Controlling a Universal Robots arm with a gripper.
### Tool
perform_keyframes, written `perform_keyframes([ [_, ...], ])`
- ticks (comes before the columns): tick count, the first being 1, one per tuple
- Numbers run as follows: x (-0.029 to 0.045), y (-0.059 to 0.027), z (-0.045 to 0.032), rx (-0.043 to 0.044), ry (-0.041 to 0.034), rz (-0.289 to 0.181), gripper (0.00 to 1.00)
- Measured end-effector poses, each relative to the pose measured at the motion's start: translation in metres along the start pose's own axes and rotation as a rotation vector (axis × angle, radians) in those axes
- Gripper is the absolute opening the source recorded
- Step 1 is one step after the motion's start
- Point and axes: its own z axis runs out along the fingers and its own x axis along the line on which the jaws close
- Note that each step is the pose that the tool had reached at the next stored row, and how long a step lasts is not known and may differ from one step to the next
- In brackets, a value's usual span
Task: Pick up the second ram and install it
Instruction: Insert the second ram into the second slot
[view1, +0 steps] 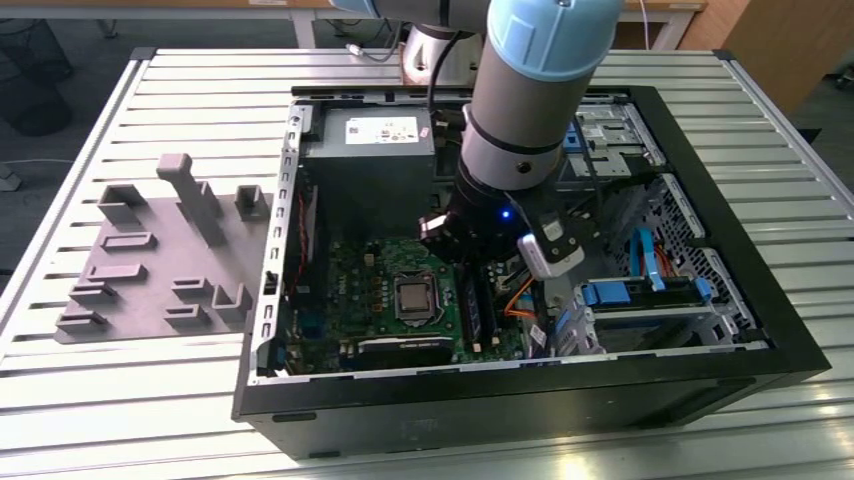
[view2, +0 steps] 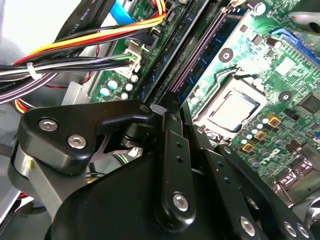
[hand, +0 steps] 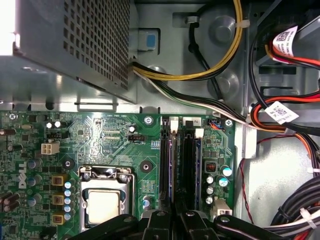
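The arm is reaching down into the open computer case (view1: 747, 330), and the gripper (view2: 172, 102) is hanging just over the memory slots (hand: 190, 165), which are running along the motherboard (view1: 374, 275) on the exterior view's right of the processor socket (hand: 102, 205). Its jaws are sitting drawn in narrow, nearly together. The second ram (view2: 182, 52) appears to be the thin blue-green strip standing on edge in the slot row just ahead of the gripper's tips, touching or almost touching them. Whether the jaws are pinching its end or merely resting beside it is not showing in either wrist view. Such a stick is looking light, stiff and thin, with little give before it cracks. The chips and the gold contact edge are best left untouched, so the hold belongs on the long bare top edge or the short ends, squarely, since a tilted grip is likely to bind in the slot. The gripper's own black linkage is covering the near end of the slots in both wrist views, so the near latches are hidden. A bundle of cables (view2: 75, 45) is crowding the space just beside the slots.
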Motion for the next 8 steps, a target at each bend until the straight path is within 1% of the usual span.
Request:
perform_keyframes([
  [8,-0.0012,-0.0003,0.0001,-0.0007,0.0,0.011,0.14],
])
